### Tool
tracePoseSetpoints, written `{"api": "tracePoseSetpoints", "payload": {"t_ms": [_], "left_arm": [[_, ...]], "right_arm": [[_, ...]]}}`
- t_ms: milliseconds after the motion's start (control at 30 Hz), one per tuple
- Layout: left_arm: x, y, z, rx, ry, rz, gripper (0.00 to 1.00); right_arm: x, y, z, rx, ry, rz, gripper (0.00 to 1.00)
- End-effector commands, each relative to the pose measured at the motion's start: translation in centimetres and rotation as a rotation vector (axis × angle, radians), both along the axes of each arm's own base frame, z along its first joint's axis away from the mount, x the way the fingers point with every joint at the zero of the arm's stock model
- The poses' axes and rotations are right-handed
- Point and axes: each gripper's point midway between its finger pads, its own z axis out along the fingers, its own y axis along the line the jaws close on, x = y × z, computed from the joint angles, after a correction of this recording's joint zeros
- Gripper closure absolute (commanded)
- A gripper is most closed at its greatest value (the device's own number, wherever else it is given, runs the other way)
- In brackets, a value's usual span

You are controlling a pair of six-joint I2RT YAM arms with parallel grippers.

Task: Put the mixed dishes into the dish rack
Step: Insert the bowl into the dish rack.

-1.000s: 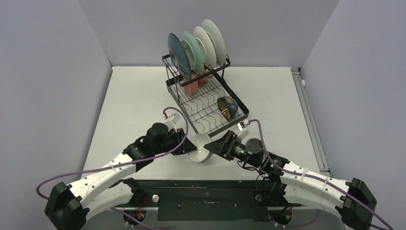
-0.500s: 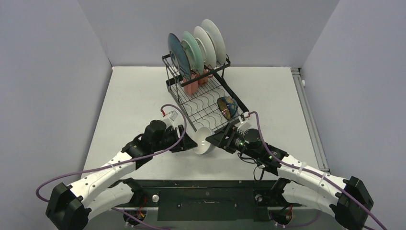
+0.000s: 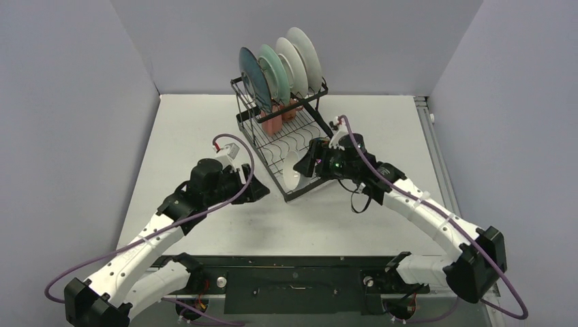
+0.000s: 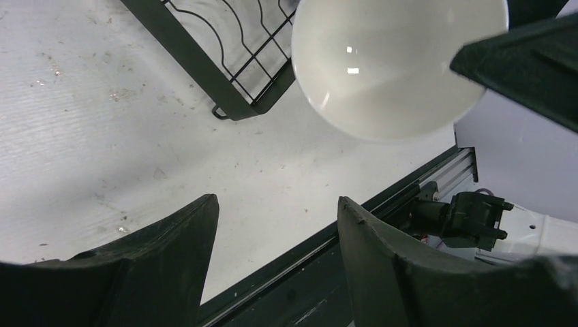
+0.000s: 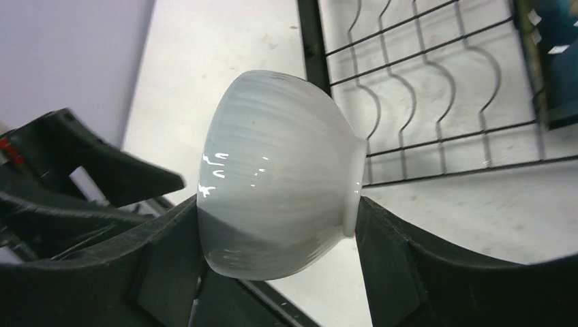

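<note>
Mid-frame, the right gripper (image 5: 276, 228) clamps the small white bowl (image 5: 272, 170) at the near corner of the dish rack (image 4: 180, 54). Just left, the left gripper (image 4: 276, 204) gapes empty.

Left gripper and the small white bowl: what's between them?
Only bare table between the left gripper and the small white bowl, seen in the left wrist view.

A white table (image 3: 191, 136) bears the black wire dish rack (image 3: 272, 146).

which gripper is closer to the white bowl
Right. The right gripper grips the bowl above the rack's near corner; the left gripper is open, apart from it to the left over the table.
</note>
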Motion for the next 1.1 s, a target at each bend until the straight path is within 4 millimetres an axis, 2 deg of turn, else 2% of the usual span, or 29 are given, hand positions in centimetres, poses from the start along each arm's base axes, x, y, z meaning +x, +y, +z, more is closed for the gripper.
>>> {"api": "tracePoseSetpoints", "payload": {"t_ms": [0, 100, 133, 167, 200, 233, 433, 733, 1067], "left_arm": [[-0.4, 1.1, 0.8, 0.052, -0.043, -0.026, 0.39], [-0.9, 1.5, 0.4, 0.081, -0.042, -0.047, 0.39], [-1.0, 1.6, 0.4, 0.086, -0.044, -0.048, 0.39], [-1.2, 1.9, 0.3, 0.102, -0.045, -0.055, 0.39], [-1.2, 2.0, 0.4, 0.107, -0.050, -0.058, 0.39], [-1.4, 2.2, 0.3, 0.119, -0.053, -0.064, 0.39], [-1.9, 2.7, -0.2, 0.150, -0.066, -0.091, 0.39], [-2.3, 2.9, -0.7, 0.164, -0.074, -0.114, 0.39], [-2.4, 3.0, -0.9, 0.165, -0.074, -0.116, 0.39]], "right_arm": [[2.9, -0.6, 0.8, -0.196, -0.126, 0.107, 1.00], [4.6, -0.8, 0.4, -0.325, -0.167, 0.159, 1.00], [5.4, -0.9, -0.8, -0.371, -0.153, 0.153, 1.00], [5.9, -1.0, -0.7, -0.405, -0.170, 0.164, 1.00], [6.6, -1.1, -1.9, -0.444, -0.158, 0.163, 1.00], [7.2, -1.2, -2.1, -0.477, -0.169, 0.165, 1.00], [9.6, -0.9, -4.1, -0.598, -0.207, 0.201, 1.00], [11.3, 0.0, -6.5, -0.685, -0.241, 0.271, 1.00], [11.2, 1.8, -7.9, -0.681, -0.234, 0.318, 1.00]]}}
